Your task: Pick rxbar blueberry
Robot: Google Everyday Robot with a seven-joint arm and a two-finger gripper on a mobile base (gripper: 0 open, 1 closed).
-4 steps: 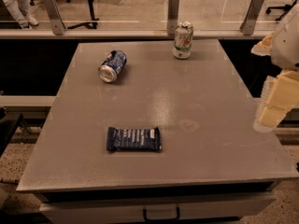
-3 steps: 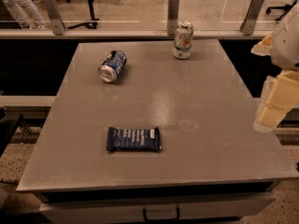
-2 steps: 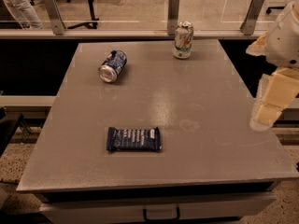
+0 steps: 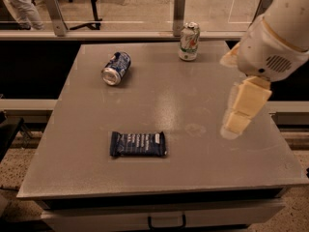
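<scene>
The rxbar blueberry (image 4: 138, 144) is a flat dark navy bar with white lettering. It lies flat on the grey table (image 4: 193, 86), near the front edge and a little left of the middle. My gripper (image 4: 234, 126) hangs from the white arm above the table's right side, pointing down. It is well to the right of the bar and apart from it, and it holds nothing that I can see.
A blue-and-white soda can (image 4: 116, 68) lies on its side at the back left. A green-and-white can (image 4: 189, 41) stands upright at the back middle. A glass railing with metal posts (image 4: 179, 6) runs behind the table. A drawer handle (image 4: 166, 223) shows below the front edge.
The arm and gripper have moved left, from beside the table's right edge to over its right side. The bar and both cans have not moved.
</scene>
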